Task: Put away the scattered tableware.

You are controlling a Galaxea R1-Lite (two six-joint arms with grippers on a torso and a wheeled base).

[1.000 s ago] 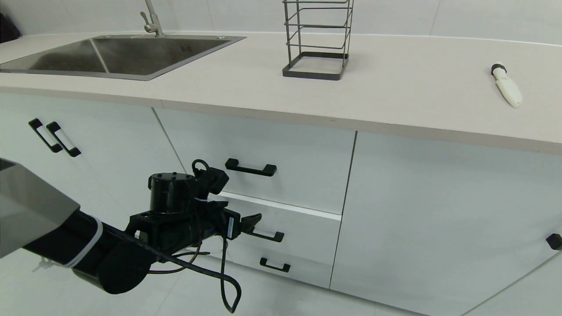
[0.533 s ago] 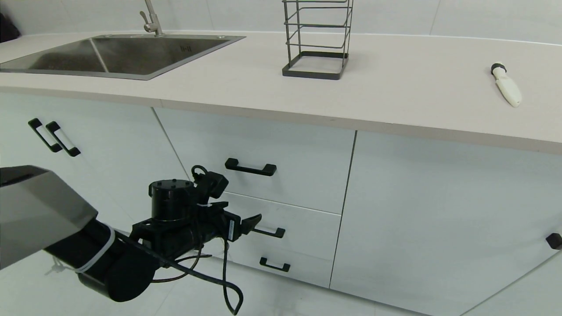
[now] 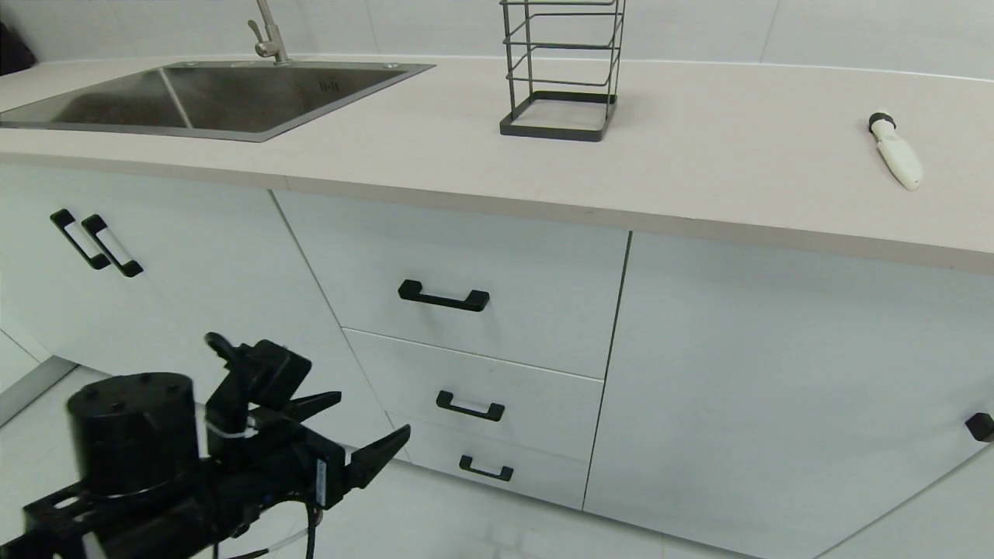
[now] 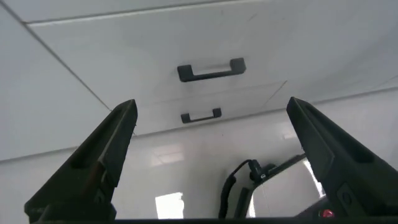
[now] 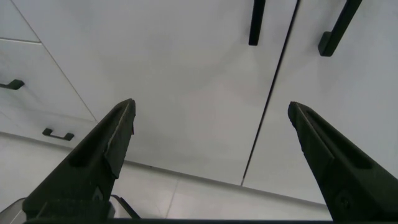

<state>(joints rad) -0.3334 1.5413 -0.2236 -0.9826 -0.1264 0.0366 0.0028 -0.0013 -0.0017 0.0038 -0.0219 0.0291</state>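
A white utensil with a black cap [image 3: 896,152] lies on the countertop [image 3: 699,171] at the far right. A black wire rack [image 3: 561,74] stands empty at the counter's back middle. Below the counter are three drawers, all shut; the middle drawer's handle [image 3: 469,406] [image 4: 211,68] is free. My left gripper [image 3: 371,418] [image 4: 211,107] hangs open low at the left, apart from the drawers and holding nothing. My right gripper [image 5: 211,107] is open and faces white cabinet doors [image 5: 186,81].
A steel sink [image 3: 210,93] with a tap sits in the counter at the left. Cabinet doors with black handles [image 3: 97,242] flank the drawers. The top drawer handle [image 3: 443,296] and bottom drawer handle [image 3: 485,468] stick out. White floor lies below.
The middle drawer stood slightly out with my left gripper at its handle; it is now shut. The left gripper has pulled back and up to the left, away from the handle.
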